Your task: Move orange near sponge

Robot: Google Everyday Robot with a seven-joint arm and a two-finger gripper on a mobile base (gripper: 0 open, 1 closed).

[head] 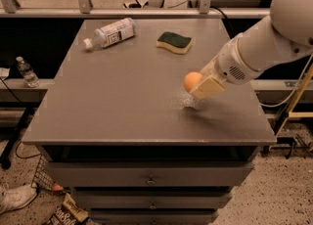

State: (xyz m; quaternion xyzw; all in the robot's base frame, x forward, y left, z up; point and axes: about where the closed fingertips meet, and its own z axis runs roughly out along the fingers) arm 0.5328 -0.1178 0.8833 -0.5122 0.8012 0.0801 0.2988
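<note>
The gripper (197, 85) is hanging over the right part of the counter (122, 101), approx. halfway between the far edge and the near edge, and not far from the right edge. Its fingers (209, 87) are closing around the orange (191, 80) and are holding it (only one pale finger is showing clearly; the other is behind the fruit). The orange is sitting at the tip of the gripper, a bit above the counter surface, w/ a soft shadow lying under it. The white arm (264, 43) is reaching in from the right side, over the right edge of the counter.

The sponge (174, 42) is lying flat near the far edge, towards the far right corner, green side up. It is well apart from the orange, w/ bare counter between them. A clear plastic bottle (110, 33) w/ a white label is lying on its side near the far left corner, its cap pointing to the left edge. It is not touching the sponge.
</note>
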